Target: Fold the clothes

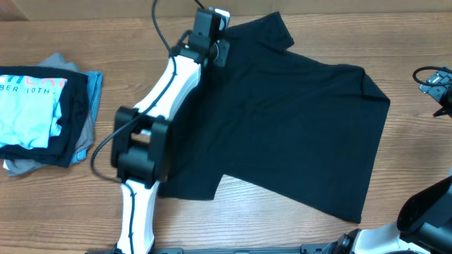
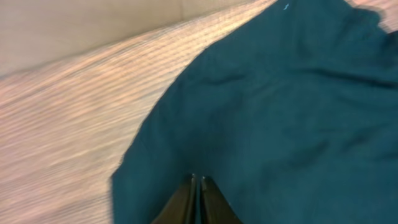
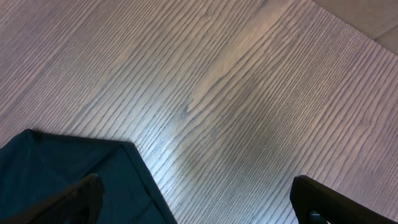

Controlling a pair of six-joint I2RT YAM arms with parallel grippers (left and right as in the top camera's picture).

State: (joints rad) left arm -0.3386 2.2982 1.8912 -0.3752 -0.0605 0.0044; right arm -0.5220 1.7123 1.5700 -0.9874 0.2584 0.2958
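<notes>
A black short-sleeved T-shirt [image 1: 282, 120] lies spread flat across the middle of the wooden table, far wider than either gripper. My left gripper [image 1: 212, 28] is at the shirt's far left sleeve. In the left wrist view its fingers [image 2: 199, 180] are pressed together above the dark fabric [image 2: 280, 112]. My right gripper [image 3: 196, 182] stands wide open well above bare wood, beside a near corner of the shirt [image 3: 62, 174]. Nothing sits between its fingers.
A stack of folded clothes with a light blue lettered T-shirt [image 1: 28, 106] on top and a grey garment [image 1: 78, 137] beneath lies at the left edge. My right gripper with its cable [image 1: 438, 83] sits at the right edge. The right arm [image 1: 424, 208] fills the near right corner.
</notes>
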